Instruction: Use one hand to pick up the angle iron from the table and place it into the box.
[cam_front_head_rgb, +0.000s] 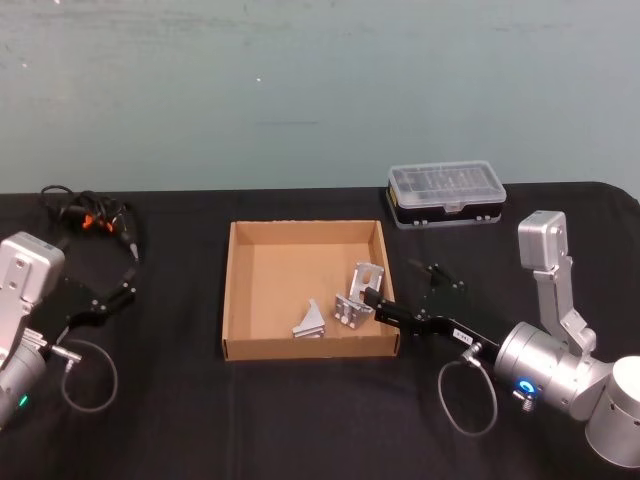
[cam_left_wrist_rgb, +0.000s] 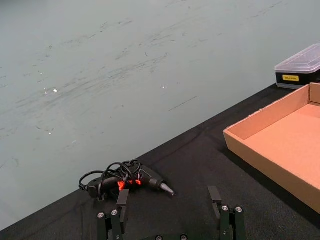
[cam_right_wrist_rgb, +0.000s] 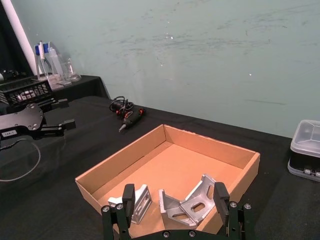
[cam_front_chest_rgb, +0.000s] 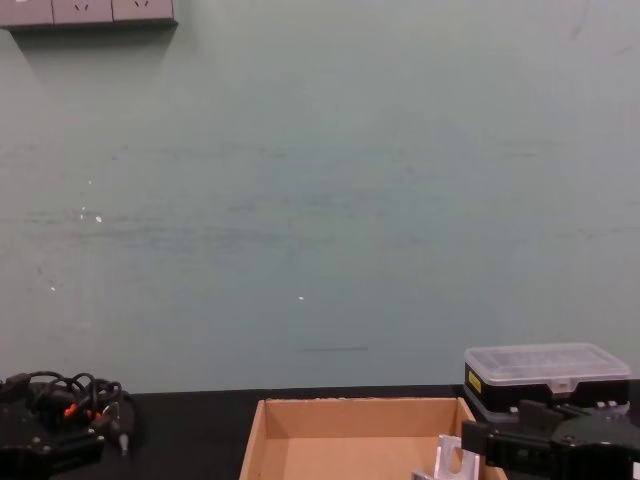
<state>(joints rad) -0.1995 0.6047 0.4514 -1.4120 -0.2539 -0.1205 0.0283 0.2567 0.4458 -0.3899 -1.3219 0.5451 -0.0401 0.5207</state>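
Head view: box, centre frame, on the table. Inside, lower right: three angle irons, one lying apart, two beside the right gripper, fingers spread, holding nothing, over the box's right wall. Left gripper, left edge, jaws apart, empty. Organiser case, upper right. Corded tool, upper left.

Left wrist view: left gripper at bottom, fingers wide; tool above it; box at right.

Right wrist view: right gripper at bottom, open fingers flanking the angle irons on the box floor.

Chest view: box at bottom centre; right gripper in the lower right corner.
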